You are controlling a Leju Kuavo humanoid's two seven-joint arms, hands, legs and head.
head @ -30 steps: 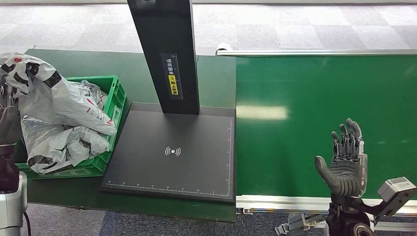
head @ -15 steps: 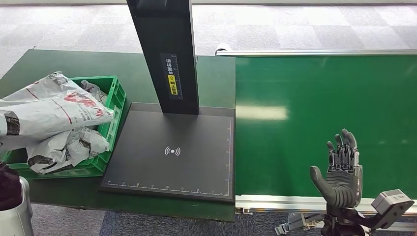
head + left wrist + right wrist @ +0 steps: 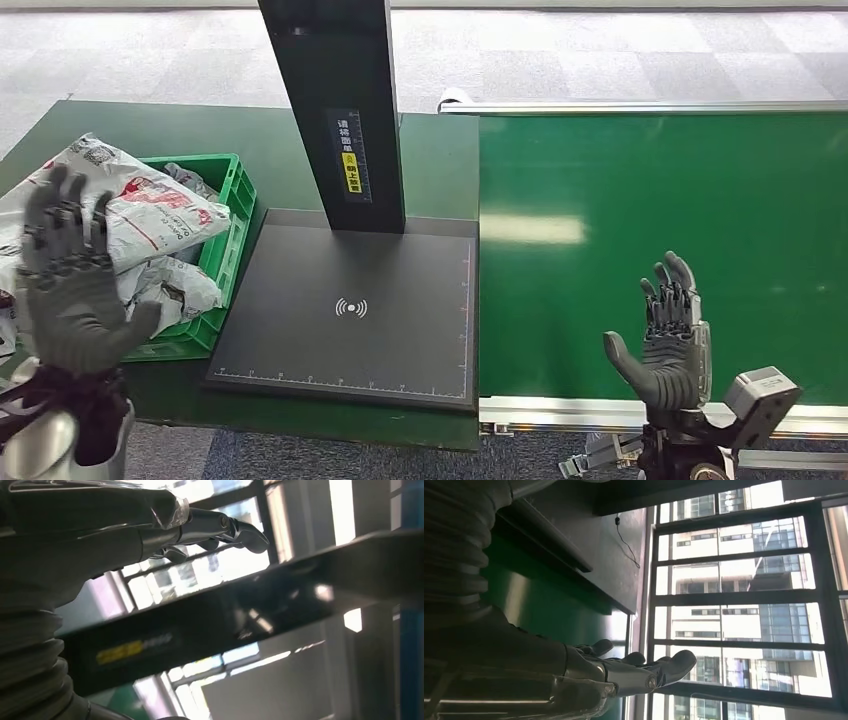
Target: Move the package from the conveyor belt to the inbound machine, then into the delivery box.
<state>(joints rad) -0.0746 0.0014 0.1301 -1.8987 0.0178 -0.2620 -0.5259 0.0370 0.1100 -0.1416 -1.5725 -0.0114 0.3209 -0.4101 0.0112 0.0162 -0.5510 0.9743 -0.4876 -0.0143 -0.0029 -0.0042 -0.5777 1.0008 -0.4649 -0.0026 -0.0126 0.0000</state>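
Note:
A white plastic package (image 3: 150, 212) with red print lies on top of several other grey-white bags in the green delivery box (image 3: 232, 205) at the left. My left hand (image 3: 70, 280) stands in front of the box with fingers spread upward, holding nothing. My right hand (image 3: 672, 335) is raised over the near edge of the green conveyor belt (image 3: 660, 240), fingers up and apart, empty. The black inbound machine plate (image 3: 350, 310) with its upright post (image 3: 335, 110) sits between box and belt. In the wrist views each hand's fingers (image 3: 225, 527) (image 3: 659, 667) stretch out with nothing in them.
The box and machine rest on a dark green table (image 3: 150, 130). The belt's metal rail (image 3: 560, 412) runs along the near edge. Grey carpet floor (image 3: 600, 50) lies beyond.
The package has dropped from my left hand onto the pile in the box. My left hand has come up open in front of the box. My right hand has moved slightly left and toward me.

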